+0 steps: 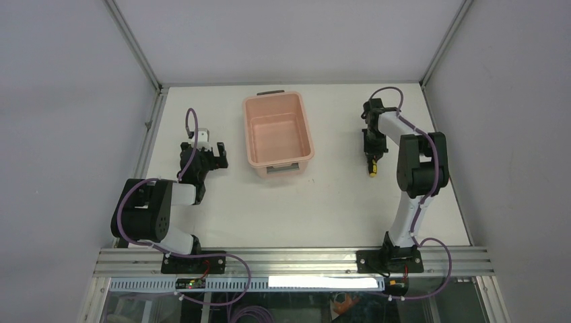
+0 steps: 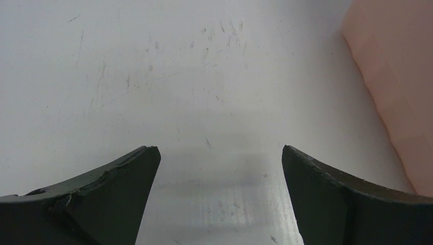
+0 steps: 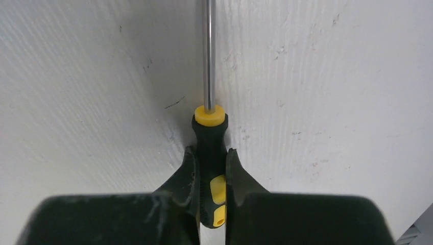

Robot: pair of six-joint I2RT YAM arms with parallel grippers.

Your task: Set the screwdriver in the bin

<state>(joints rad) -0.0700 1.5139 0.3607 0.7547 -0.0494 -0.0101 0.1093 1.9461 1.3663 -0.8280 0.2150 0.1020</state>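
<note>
Right wrist showed the right gripper (image 3: 210,158) clamping the screwdriver (image 3: 209,133) near the worktop's right edge; its rounded handle might slip.

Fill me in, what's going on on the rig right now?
The right gripper has its fingers shut on the black-and-yellow handle of the screwdriver, over the table to the right of the bin. Whether it is lifted yet is unclear. The bin holds nothing. The left gripper sits open on the bin's other side, holding nothing.
</note>
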